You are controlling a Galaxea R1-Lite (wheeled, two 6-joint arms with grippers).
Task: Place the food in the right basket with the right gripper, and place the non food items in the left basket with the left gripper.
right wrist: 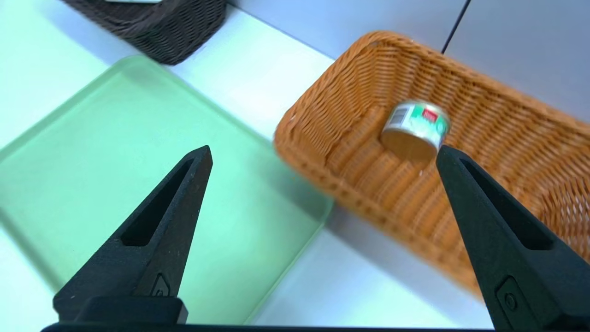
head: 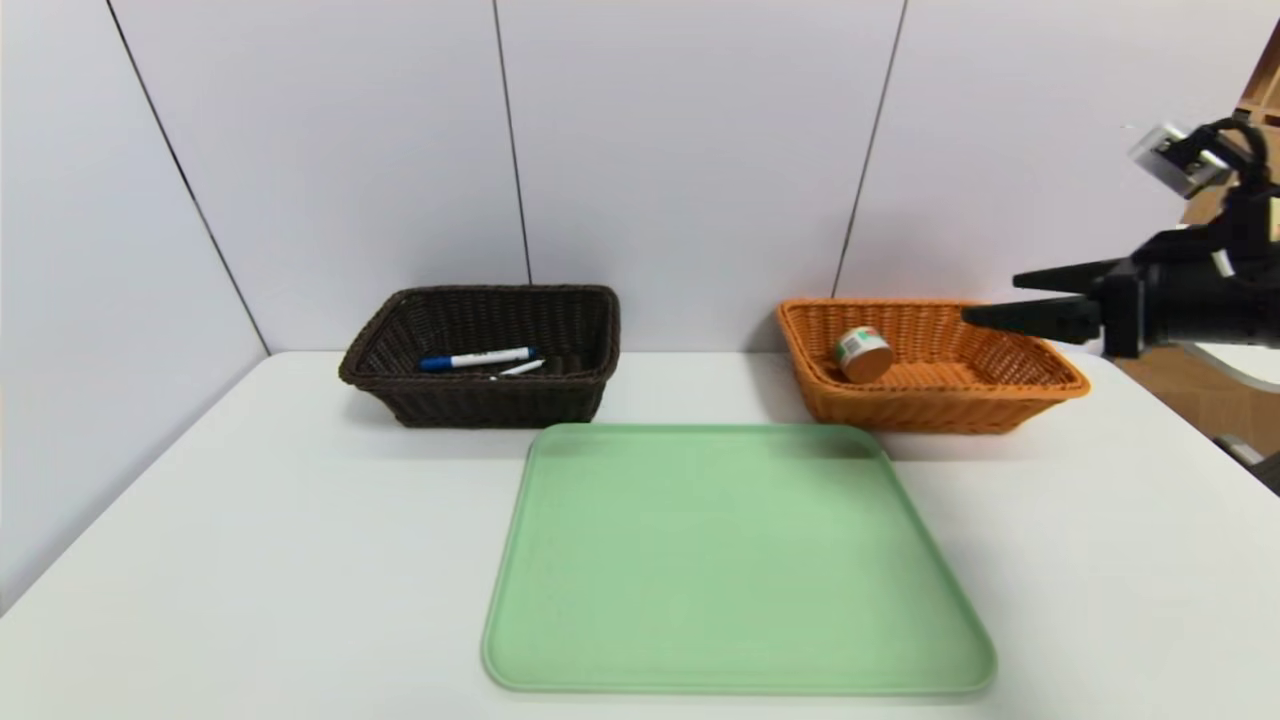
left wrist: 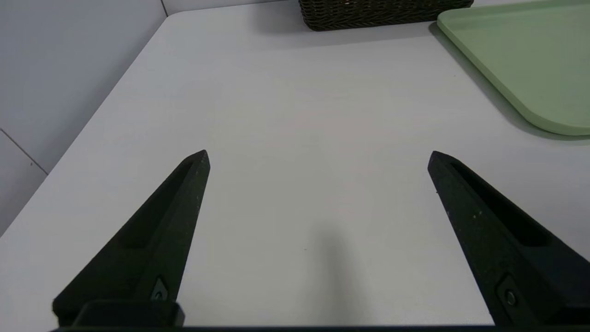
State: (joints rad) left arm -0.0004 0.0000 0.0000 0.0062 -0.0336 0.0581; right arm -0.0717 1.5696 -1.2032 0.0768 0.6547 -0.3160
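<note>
Right gripper (right wrist: 324, 150): wide open, empty. We see can (head: 865, 355) and pens (head: 480, 359) basketed; sorting appears complete. Left gripper (left wrist: 319, 157): parked over table (left wrist: 295, 115), wide open, empty.

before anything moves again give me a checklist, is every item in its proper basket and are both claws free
1. Tin can in the orange basket: ok
2. Marker with blue cap in the dark basket: ok
3. Thin white pen in the dark basket: ok
4. Right claw, near the orange basket, open and empty: ok
5. Left claw, over bare table, open and empty: ok
</note>
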